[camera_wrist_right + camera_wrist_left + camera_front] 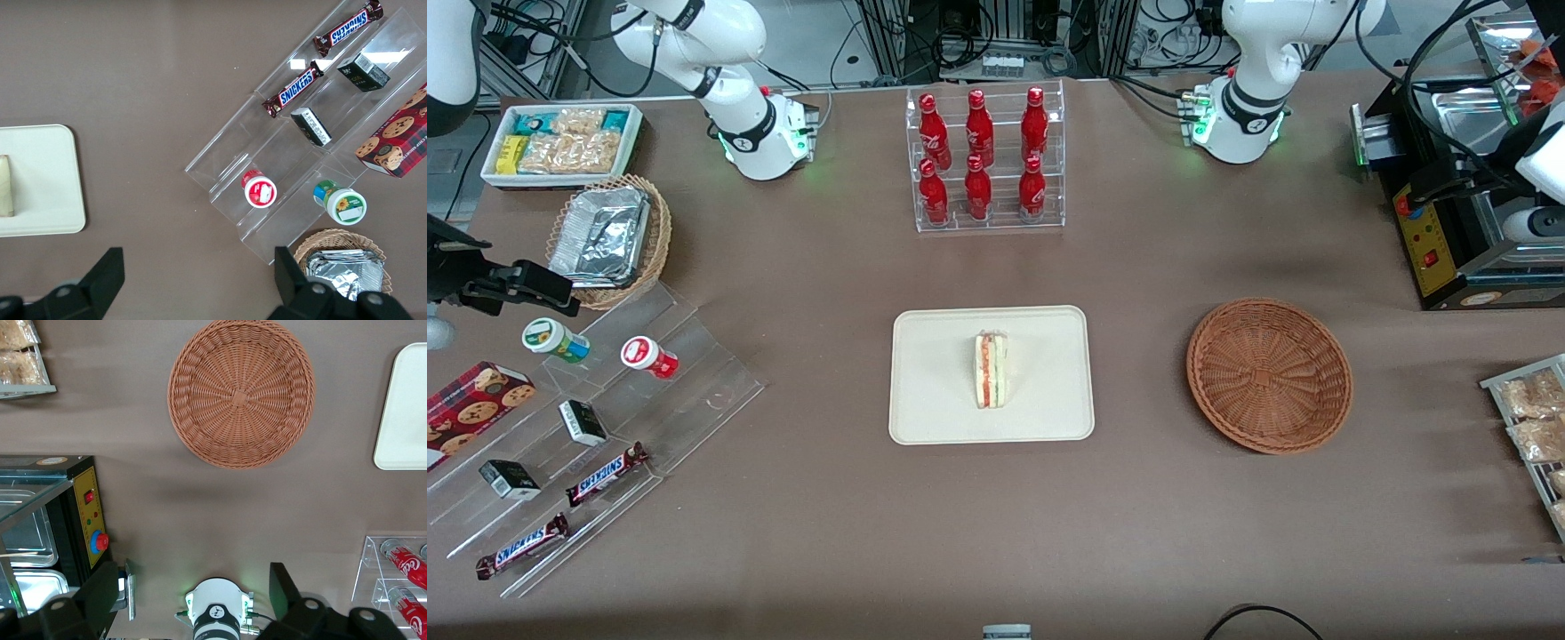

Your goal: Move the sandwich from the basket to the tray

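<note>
Sandwich (991, 370) sits mid-frame on the tray (925, 418), wicker basket (241, 392) emptied; gripper (193, 593) parked high above, fingers spread, job looks finished.

You have six red bottles (983, 160) in a clear rack (989, 218), two Snickers bars (560, 511) on acrylic steps (694, 373), a cookie box (471, 409), and foil containers (600, 236).

brown table covering (996, 533), matte, lightly creased. farther from the front camera than the table edge: metal racking with tangled black cables (960, 36) and a white power strip (1002, 64). grey floor (445, 160) visible at the parked arm's end. even overhead lighting, soft shadows.
</note>
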Tool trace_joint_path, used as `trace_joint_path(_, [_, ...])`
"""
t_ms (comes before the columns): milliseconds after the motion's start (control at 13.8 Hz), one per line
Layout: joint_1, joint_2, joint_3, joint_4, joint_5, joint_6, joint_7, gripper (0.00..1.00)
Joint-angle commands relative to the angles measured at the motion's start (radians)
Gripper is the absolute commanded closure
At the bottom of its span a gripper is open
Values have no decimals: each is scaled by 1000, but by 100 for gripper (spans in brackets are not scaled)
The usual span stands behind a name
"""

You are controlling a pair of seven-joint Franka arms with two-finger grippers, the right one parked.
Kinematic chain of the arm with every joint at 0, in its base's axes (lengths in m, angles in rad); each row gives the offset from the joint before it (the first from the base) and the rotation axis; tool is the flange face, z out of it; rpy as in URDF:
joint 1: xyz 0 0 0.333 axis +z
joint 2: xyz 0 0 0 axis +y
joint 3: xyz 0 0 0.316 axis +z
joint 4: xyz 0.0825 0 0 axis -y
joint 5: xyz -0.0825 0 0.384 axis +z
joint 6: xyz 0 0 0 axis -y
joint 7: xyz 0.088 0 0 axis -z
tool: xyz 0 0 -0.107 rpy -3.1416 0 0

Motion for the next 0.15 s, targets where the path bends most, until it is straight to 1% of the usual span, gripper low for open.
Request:
trace_joint_path(0, [54,7,-55,18,-14,4,4,1])
trace_joint_path(73, [56,7,-56,18,-13,9,6,1])
